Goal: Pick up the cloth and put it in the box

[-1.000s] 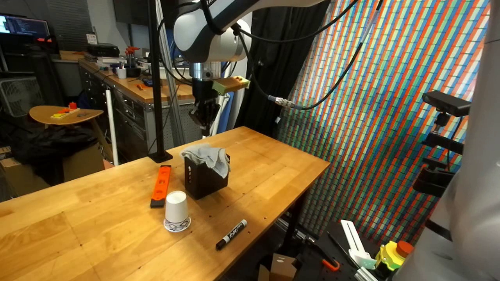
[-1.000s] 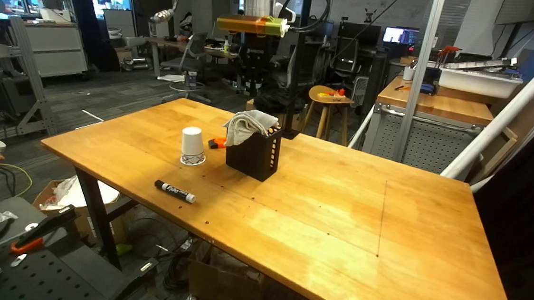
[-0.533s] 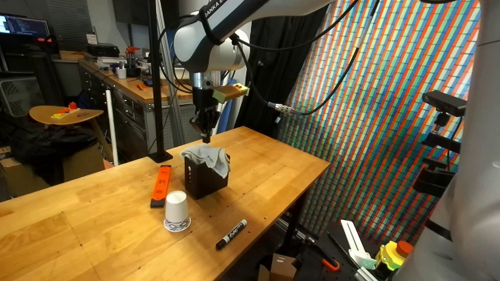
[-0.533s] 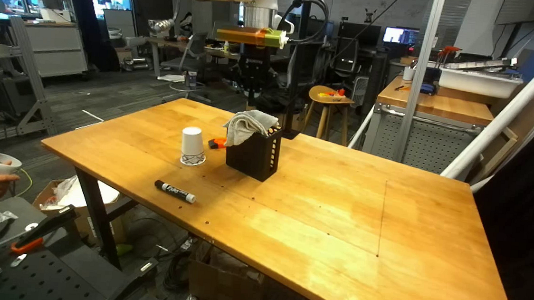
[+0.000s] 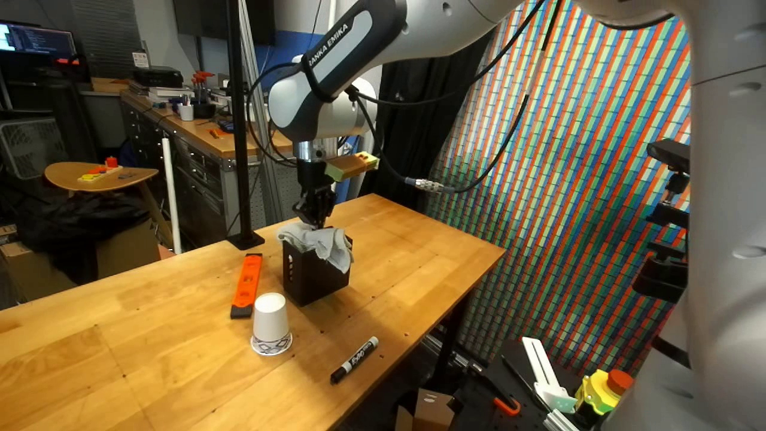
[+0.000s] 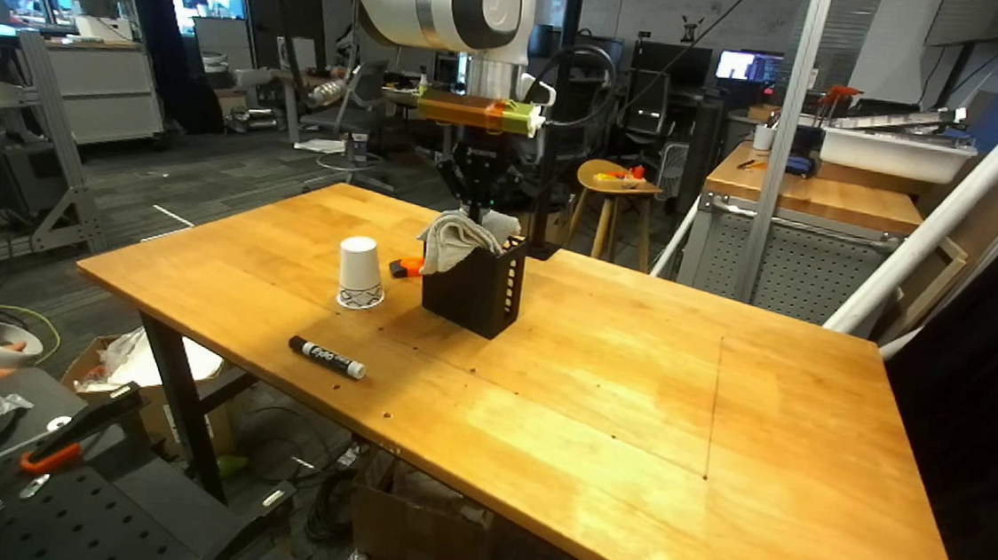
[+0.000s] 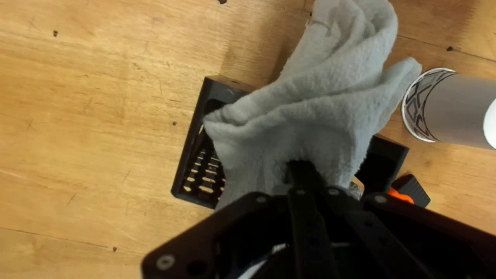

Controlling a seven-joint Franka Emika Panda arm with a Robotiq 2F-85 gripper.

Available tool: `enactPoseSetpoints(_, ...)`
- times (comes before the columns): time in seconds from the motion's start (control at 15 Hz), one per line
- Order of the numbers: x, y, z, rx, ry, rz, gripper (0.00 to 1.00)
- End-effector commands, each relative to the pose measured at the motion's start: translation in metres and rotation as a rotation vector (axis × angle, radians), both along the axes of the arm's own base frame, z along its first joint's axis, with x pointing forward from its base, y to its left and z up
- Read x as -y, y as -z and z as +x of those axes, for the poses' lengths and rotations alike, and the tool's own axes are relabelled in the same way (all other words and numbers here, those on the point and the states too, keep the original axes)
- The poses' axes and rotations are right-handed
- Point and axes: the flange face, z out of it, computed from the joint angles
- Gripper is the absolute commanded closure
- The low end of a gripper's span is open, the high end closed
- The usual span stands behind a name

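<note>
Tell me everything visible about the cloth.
The cloth is off-white to pale grey, soft-looking and towel-like, with a fuzzy surface, bunched in loose folds. It lies draped across the top of the box, one end hanging down outside, leaving part of the opening uncovered. The shut jaws point down at it, apparently pressing into it. How much sits inside is hidden.
</note>
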Motion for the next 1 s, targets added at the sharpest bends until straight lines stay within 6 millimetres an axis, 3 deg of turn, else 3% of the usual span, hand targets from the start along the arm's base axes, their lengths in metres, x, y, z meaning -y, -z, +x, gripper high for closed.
enactPoseSetpoints(0.0, -0.006, 0.024, 0.005, -0.024, -0.007, 0.035, 1.0)
enactPoseSetpoints(0.47, -0.015, 0.067, -0.004, -0.113, -0.01, 0.063, 1.0)
enactPoseSetpoints(0.93, -0.01, 0.075, -0.004, -0.128, 0.014, 0.097, 1.0)
